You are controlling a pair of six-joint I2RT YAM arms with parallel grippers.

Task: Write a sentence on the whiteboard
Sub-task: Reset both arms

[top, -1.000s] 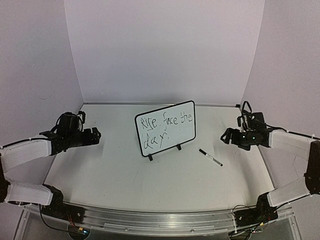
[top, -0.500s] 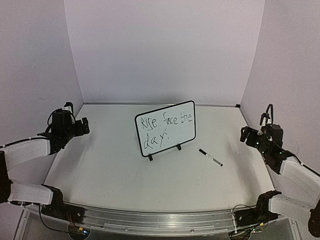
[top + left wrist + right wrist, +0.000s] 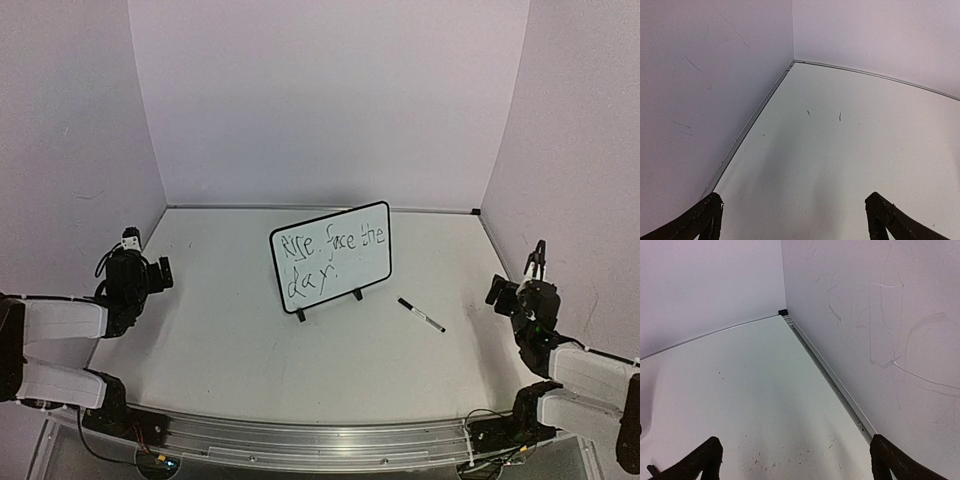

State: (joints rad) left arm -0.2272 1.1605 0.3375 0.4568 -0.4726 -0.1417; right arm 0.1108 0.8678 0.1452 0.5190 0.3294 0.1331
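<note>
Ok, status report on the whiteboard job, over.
Left gripper and right gripper open, empty. Whiteboard upright, sentence written on it. Marker lying on table right of it, nothing blocking.

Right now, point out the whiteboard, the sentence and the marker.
the whiteboard (image 3: 366,268): top external view, bare white lower-right area of its face.
the sentence (image 3: 338,243): top external view, middle word of the upper line.
the marker (image 3: 421,315): top external view, middle of its barrel.

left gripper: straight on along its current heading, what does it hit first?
Probably bare table, then the left wall near the far corner. Nothing else lies ahead of the left gripper; depth unclear.
</note>
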